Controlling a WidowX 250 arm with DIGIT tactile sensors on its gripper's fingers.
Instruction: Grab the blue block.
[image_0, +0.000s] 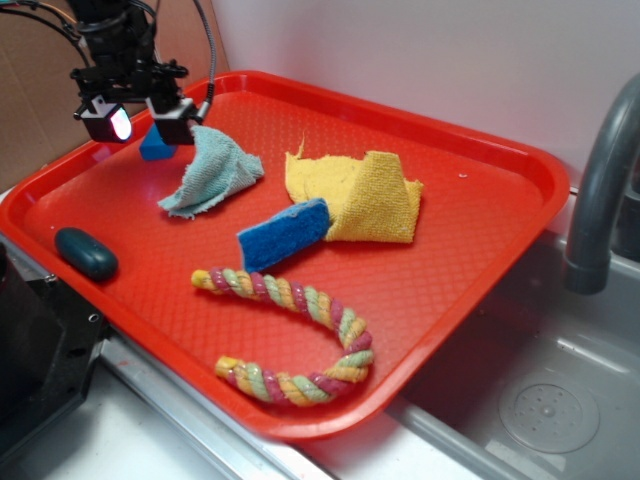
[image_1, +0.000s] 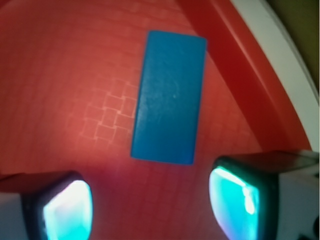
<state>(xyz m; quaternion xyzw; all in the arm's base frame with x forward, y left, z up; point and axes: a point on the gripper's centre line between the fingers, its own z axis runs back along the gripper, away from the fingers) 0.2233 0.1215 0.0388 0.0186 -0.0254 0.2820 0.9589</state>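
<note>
A WidowX gripper (image_0: 140, 122) is seen poised over the far left corner of a red tray (image_0: 480, 260), its two fingers spread apart with nothing between them. In the exterior view the blue block (image_0: 155, 147) is partly hidden behind the right finger and lies flat on the tray floor, close to the raised rim and just beside a crumpled teal cloth (image_0: 212, 172). A dark teal pebble (image_0: 86, 253) is set nearer the front left edge. Further right, a blue sponge (image_0: 284, 234) is propped against a folded yellow towel (image_0: 365, 195), and a multicoloured rope toy (image_0: 295, 340) is curled toward the front; a grey faucet (image_0: 600, 190) is seen at the far right over the sink.

In the wrist view, the block (image_1: 169, 97) is shown ahead of the fingertips (image_1: 67, 210) rather than between them, slightly right of the midline. Its long axis is seen to run roughly along the camera's forward direction, tilted a little, so the narrow width is presented across the open jaws. A short advance followed by a descent is judged to be needed before a closure on the long sides; the nearby tray wall may crowd the right finger.
</note>
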